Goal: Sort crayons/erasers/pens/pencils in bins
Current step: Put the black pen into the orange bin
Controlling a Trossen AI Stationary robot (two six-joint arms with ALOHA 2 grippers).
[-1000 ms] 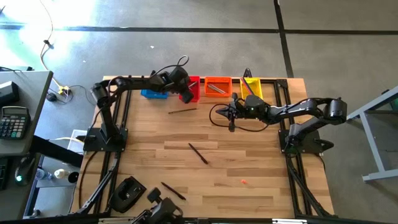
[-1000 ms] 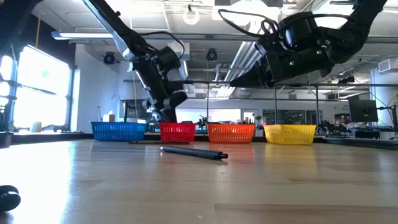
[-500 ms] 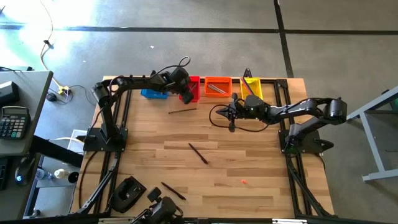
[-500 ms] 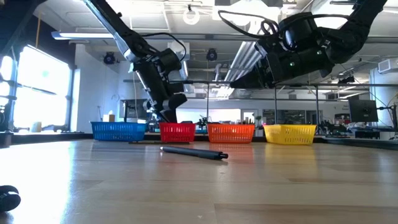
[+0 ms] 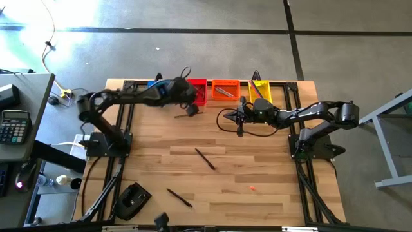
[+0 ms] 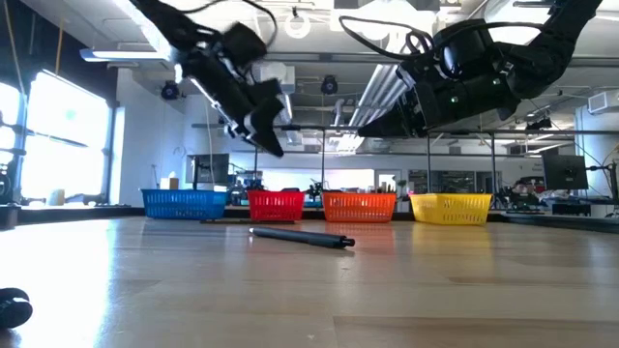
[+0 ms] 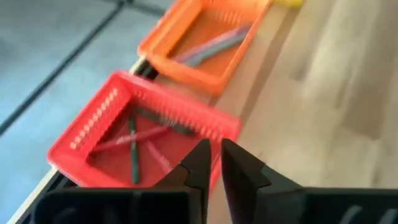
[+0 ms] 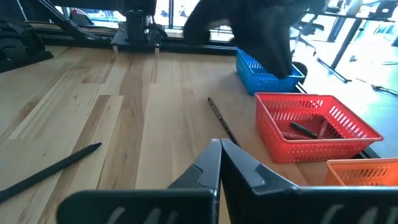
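Now, step: left tool, nearly closed and empty, raised beside the red bin.
Next: pencil at frame centre to be picked.
Right tool: closed, parked.

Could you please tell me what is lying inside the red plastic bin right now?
The red plastic bin holds several thin sticks, red and dark green, crossing one another. The left gripper covers its near corner, so anything there is hidden.
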